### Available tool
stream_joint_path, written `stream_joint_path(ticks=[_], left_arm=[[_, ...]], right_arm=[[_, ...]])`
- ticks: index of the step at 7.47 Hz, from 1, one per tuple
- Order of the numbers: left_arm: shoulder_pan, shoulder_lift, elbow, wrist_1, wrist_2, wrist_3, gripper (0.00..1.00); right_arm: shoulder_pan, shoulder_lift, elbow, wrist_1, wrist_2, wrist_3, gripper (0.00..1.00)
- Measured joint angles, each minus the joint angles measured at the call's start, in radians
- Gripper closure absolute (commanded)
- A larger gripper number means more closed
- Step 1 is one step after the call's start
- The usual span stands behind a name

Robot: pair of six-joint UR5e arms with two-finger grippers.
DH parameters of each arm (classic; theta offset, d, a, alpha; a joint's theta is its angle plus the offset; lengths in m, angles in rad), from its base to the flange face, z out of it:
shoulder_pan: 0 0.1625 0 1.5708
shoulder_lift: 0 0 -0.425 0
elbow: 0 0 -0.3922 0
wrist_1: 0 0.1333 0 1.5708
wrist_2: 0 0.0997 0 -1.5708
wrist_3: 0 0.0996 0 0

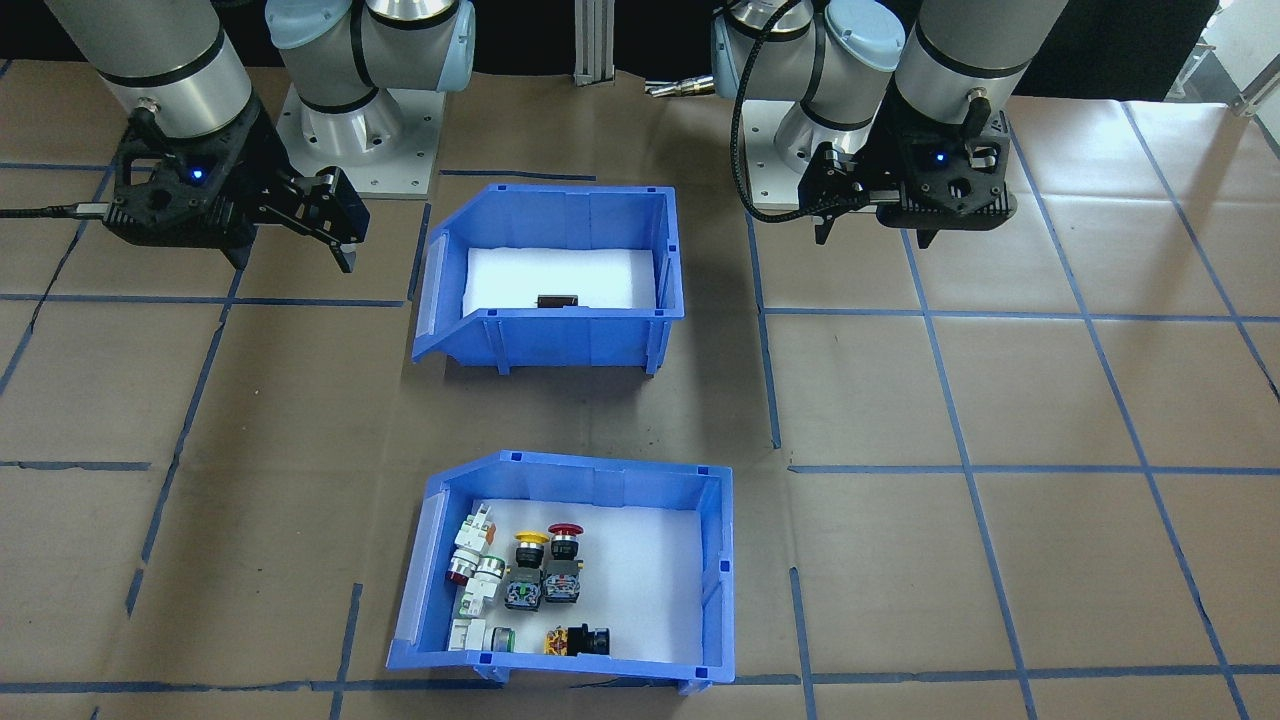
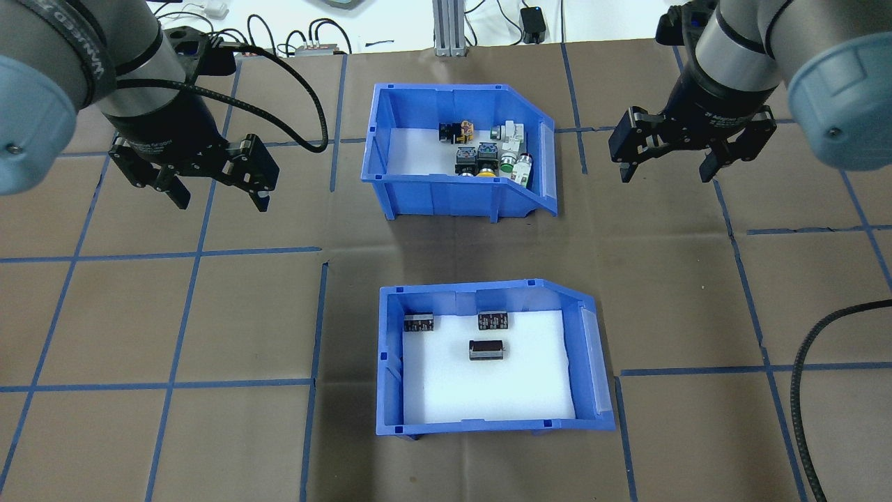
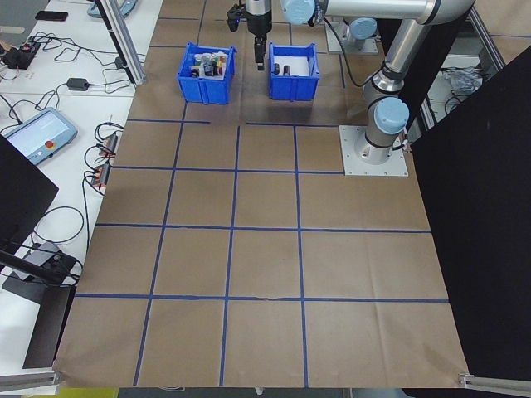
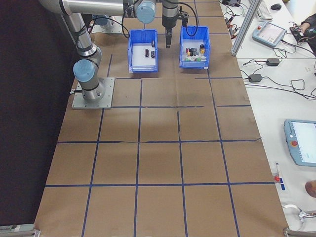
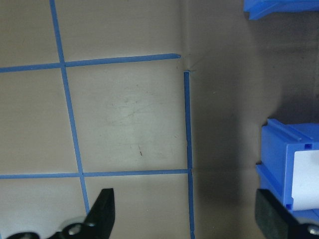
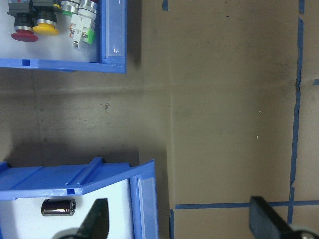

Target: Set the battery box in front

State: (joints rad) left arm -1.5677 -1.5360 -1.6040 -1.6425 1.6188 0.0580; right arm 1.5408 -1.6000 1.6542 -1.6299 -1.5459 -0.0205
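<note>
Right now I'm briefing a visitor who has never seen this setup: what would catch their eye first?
Two alike blue bins in mid-table: the battery box, white-lined with a few dark batteries, lies nearer the robot, and the bin of push-button switches lies beyond it. The left gripper and right gripper hang open above the brown, blue-taped table, one to each side, apart from both bins.

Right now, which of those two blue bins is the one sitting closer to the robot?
The battery box, the blue bin with the white foam liner and a few small dark batteries. The switch bin, full of red, yellow and white push-buttons, sits farther out across the table.
</note>
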Motion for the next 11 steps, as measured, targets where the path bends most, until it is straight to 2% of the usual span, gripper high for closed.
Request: stream_joint_path(ticks=[2,3,8,9,11], left_arm=[[0.0,-0.001,0.0,0.004,0.0,-0.005,0.0],[0.0,-0.002,0.0,0.006,0.0,-0.006,0.0],[-0.001,-0.004,0.001,0.007,-0.002,-0.025,0.0],[-0.002,-0.002,-0.001,0.007,-0.002,-0.06,0.0],[-0.005,0.012,-0.009,-0.004,-0.008,-0.276,0.0]], right_arm=[[0.002,0.014,-0.017,-0.007,-0.001,-0.105,0.0],[0.003,0.046,-0.053,0.0,-0.002,-0.15,0.0],[0.08,0.279,-0.32,0.008,0.006,-0.426,0.0],[0.116,0.323,-0.374,0.009,0.005,-0.498,0.0],[0.188,0.396,-0.461,0.009,0.0,-0.669,0.0]])
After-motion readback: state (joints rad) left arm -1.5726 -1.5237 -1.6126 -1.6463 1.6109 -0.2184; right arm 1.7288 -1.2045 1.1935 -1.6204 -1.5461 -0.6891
